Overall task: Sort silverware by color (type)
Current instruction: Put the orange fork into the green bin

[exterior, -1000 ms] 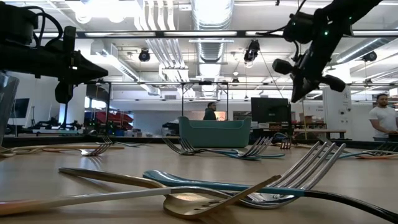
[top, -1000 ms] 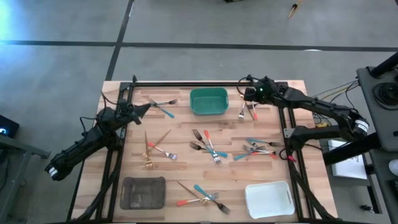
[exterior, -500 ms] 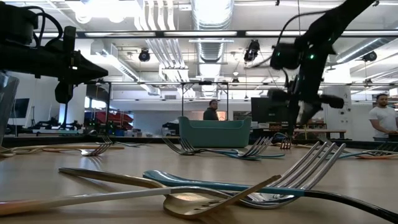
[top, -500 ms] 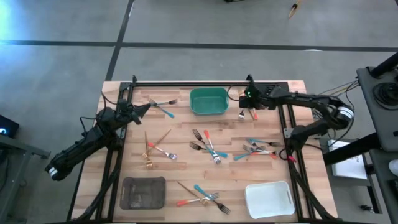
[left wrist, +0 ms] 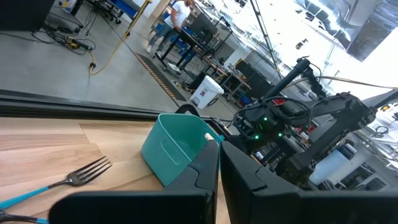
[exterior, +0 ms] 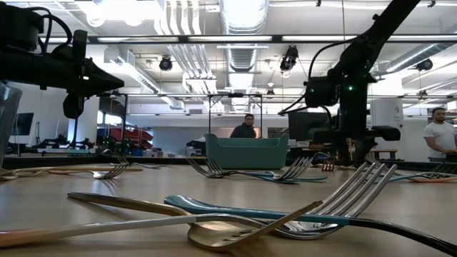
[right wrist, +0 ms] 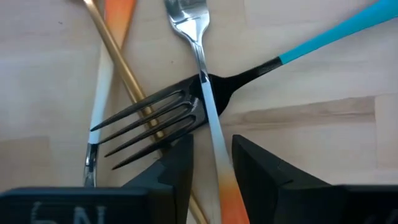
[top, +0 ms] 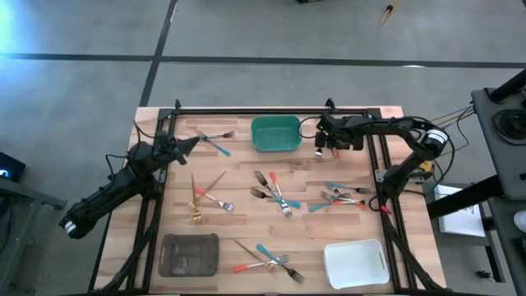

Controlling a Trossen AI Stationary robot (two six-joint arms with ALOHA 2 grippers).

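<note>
My right gripper (right wrist: 212, 155) points steeply down, open, over a small pile of silverware (top: 323, 150) just right of the green tray (top: 275, 133). In the pile, a silver fork with an orange handle (right wrist: 206, 93) lies across a black fork with a teal handle (right wrist: 186, 107). A gold utensil (right wrist: 124, 74) and another orange-handled piece (right wrist: 106, 56) lie under them. The orange-handled fork's shank runs through the gap between my fingers, with space on both sides. My left gripper (top: 196, 140) waits shut and level at the table's left, clear of everything.
More silverware lies in loose clusters: at the far left (top: 214, 140), left of centre (top: 205, 197), centre (top: 275, 191), right (top: 341, 197) and near the front (top: 267, 261). A grey tray (top: 189, 255) and a white tray (top: 355, 263) sit at the near edge.
My right gripper has come down and tipped from a slant to pointing steeply downward. It was already above the pile beside the green tray. The silverware has not moved.
</note>
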